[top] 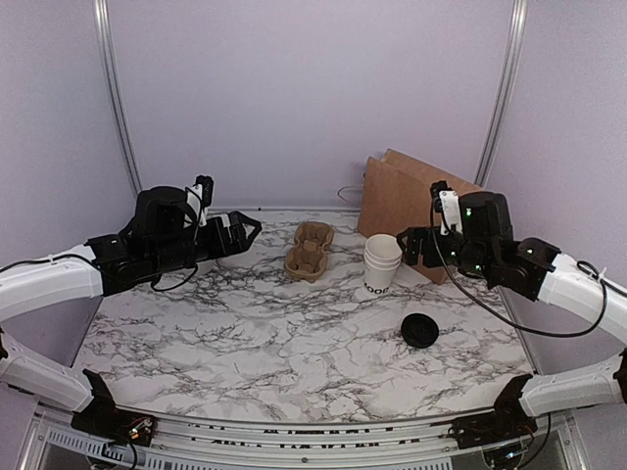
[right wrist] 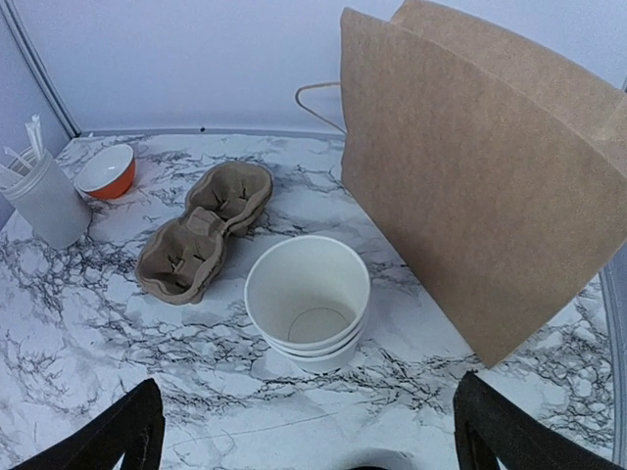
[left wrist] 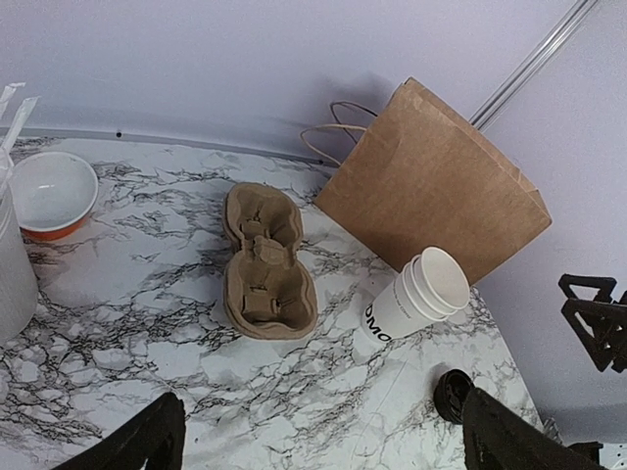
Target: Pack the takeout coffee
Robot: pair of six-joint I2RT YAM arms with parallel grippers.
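Marble-pattern table [top: 245, 333], glossy and flat. Brown paper bag [top: 407, 196] stands at back right: stiff kraft, creased, loop handles, with its broad face to the workspace. Moulded-pulp two-cup carrier [top: 310, 250] lies mid-table, matte and fibrous.

Left gripper [top: 251, 227] is spread wide with nothing between the fingers, as is right gripper [top: 409, 249].

The takeout coffee isn't assembled. The white coffee cups [top: 382, 262] are a nested stack, upright with the long axis vertical. Their mouth is open, they look empty, and the outer wall has black lettering. They stand just in front of the bag, between it and the carrier.

Key relation: the stack sits just beside the right fingertips, ahead of and below that wrist. The left gripper is well apart, on the far side of the carrier, so the right arm looks like the natural pick.

The round black lid [top: 419, 330] lies flat on the table – near the cups but apart, on the near side toward the right arm.

Far left: translucent utensil holder [right wrist: 44, 201] and a small orange-and-white bowl [right wrist: 106, 171].
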